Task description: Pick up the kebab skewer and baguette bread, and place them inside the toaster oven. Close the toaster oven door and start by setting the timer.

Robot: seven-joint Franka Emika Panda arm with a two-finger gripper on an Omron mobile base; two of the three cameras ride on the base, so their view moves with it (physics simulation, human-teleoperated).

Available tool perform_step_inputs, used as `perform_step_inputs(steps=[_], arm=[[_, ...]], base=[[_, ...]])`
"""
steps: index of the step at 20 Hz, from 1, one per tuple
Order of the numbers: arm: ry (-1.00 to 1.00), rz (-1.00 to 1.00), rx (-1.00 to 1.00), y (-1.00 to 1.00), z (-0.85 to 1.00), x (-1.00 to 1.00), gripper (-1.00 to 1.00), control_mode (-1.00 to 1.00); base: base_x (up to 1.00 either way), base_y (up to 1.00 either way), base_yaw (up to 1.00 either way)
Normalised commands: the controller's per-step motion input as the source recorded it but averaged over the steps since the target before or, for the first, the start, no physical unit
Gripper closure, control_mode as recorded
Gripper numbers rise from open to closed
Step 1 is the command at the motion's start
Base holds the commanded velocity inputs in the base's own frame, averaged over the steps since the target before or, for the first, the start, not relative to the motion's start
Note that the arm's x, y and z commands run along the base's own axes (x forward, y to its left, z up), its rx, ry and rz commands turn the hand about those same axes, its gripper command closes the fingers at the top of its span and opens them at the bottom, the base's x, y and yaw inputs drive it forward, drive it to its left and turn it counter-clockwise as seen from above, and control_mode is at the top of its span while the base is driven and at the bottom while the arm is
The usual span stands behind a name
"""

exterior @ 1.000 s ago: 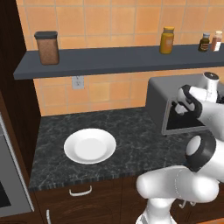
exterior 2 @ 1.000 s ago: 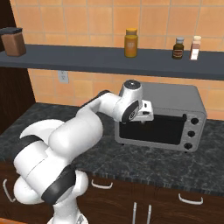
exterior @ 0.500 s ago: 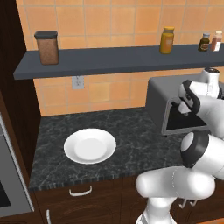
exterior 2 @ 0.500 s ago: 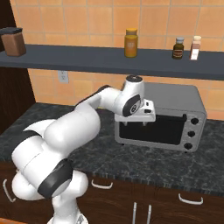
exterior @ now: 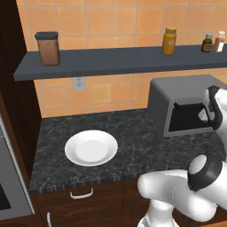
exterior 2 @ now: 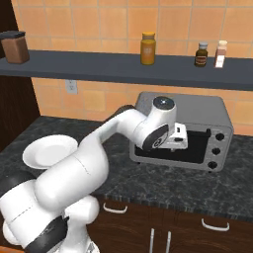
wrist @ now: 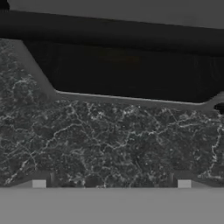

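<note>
The boxy grey metal toaster oven (exterior 2: 180,131) stands on the dark speckled countertop (exterior: 133,146), its dark glass door (exterior 2: 173,148) apparently shut just ahead of the pincer (exterior 2: 178,140), which has swung right along it, jaws spread wide, empty. The timer knobs (exterior 2: 213,149) to its right look next.

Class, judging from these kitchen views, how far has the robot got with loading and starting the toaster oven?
Looks done: the white plate lies bare and the toaster oven door looks shut; its dark glass hides any food inside. In hand: the open gripper hangs at the door front, holding nothing. Left: setting the timer on the knobs.
</note>
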Motion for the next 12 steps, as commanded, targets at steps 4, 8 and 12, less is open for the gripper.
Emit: perform_step_inputs(steps=[4, 8, 12], arm=[[-0.39, 0.07, 0.06, -0.56, 0.0, -0.6, -1.0, -1.0], [-0.39, 0.2, 0.0, -0.73, 0.03, -0.06, -1.0, -1.0], [-0.46, 0.28, 0.01, -0.97, 0.02, 0.0, -1.0, -1.0]], base=[[0.0, 0.0, 0.0], [0.0, 0.0, 0.0], [0.0, 0.0, 0.0]])
